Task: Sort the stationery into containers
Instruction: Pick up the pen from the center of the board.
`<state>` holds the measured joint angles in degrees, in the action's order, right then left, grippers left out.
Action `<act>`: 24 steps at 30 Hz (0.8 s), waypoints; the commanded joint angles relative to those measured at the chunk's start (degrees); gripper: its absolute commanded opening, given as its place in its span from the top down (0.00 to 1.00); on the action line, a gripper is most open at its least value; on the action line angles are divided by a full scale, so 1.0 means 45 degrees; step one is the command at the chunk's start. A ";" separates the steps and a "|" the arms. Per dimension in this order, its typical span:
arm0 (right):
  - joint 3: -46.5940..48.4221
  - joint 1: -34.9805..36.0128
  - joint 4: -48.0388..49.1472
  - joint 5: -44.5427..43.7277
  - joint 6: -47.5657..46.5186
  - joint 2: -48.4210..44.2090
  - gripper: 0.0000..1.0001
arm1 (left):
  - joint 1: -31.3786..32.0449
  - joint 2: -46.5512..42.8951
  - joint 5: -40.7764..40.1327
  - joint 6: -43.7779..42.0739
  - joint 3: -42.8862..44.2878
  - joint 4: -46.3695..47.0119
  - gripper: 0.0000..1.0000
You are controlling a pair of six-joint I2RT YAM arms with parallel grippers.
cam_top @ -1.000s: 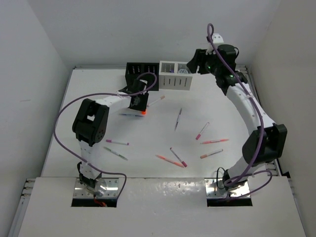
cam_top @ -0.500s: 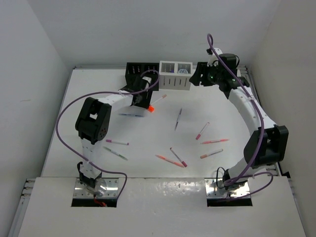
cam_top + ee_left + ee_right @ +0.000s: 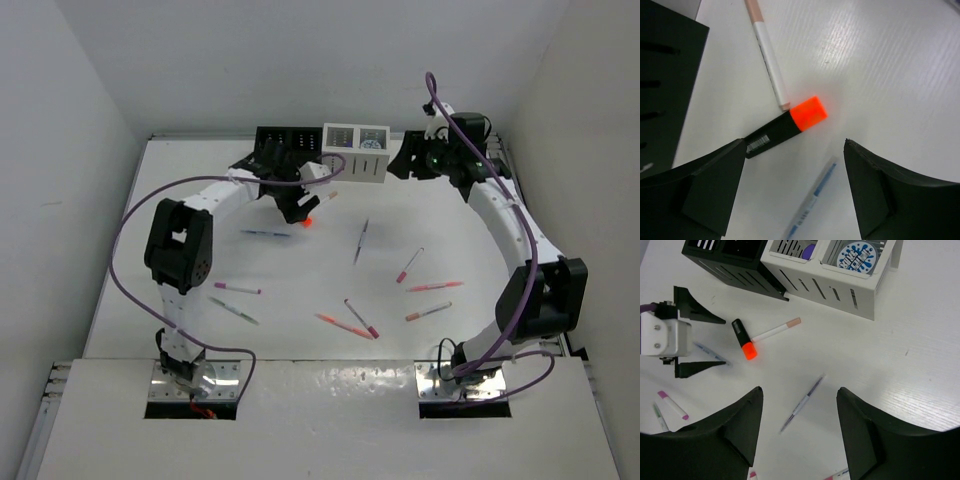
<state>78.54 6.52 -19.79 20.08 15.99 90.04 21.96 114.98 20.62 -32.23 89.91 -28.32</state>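
Stationery lies scattered across the white table [image 3: 300, 270] as I run the two arms from afar. My left claw [image 3: 298, 203] hangs over the far left part of the table, jaws spread wide and nothing between them. The left wrist view shows both fingers [image 3: 705, 195] clear of the stubby highlighter [image 3: 785, 127]. It lies flat on the table just beyond the fingertips, its orange cap pointing away from the black box [image 3: 285, 145]. A peach-tipped pen [image 3: 767, 55] lies with one end just beside that cap, and a blue pen [image 3: 812, 200] lies on the table below the gap between the jaws. My right claw [image 3: 800, 390] hovers above the table near the white box [image 3: 840, 285], jaws parted and empty. The black box and white box stand side by side at the far edge. In the white box, a round jar [image 3: 856, 255] with a blue-splashed lid sits in the compartment away from the black box, and a purple item [image 3: 809, 250] shows in the other. I cannot tell what the black box holds. Nearer the arm bases, a purple pen [image 3: 361, 240] and several pink and red pens [image 3: 435, 286] lie loose, well apart from both boxes.
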 commanded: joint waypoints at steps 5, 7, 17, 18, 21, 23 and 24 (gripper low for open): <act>-0.0032 -0.0180 0.0043 0.0460 -0.0233 -0.0341 0.40 | -0.1011 0.0522 0.2351 -0.6132 0.1051 -0.2045 0.19; -0.0013 -0.0161 0.0023 0.0461 -0.0232 -0.0341 0.40 | -0.1109 0.1224 0.2526 -0.6664 0.1658 -0.2940 0.21; -0.0383 -0.0337 -0.0270 0.0402 -0.0369 -0.0633 0.40 | -0.1305 0.2553 0.2566 -0.8111 0.2501 -0.2575 0.25; -0.0442 -0.0356 -0.0251 0.0402 -0.0389 -0.0711 0.40 | -0.1305 0.2613 0.2527 -0.8131 0.2501 -0.2497 0.26; -0.0559 -0.0375 -0.0250 0.0402 -0.0389 -0.0770 0.40 | -0.1344 0.2770 0.2429 -0.8131 0.2385 -0.2244 0.27; -0.0579 -0.0356 -0.0289 0.0422 -0.0389 -0.0771 0.40 | -0.1363 0.2867 0.2429 -0.8190 0.2325 -0.2106 0.27; -0.0598 -0.0356 -0.0289 0.0460 -0.0428 -0.0809 0.40 | -0.1363 0.2829 0.2448 -0.8151 0.2209 -0.1932 0.27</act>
<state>75.77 5.04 -21.96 21.21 14.94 89.12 16.32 127.79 29.71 -66.85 99.18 -39.13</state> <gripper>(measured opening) 0.602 0.732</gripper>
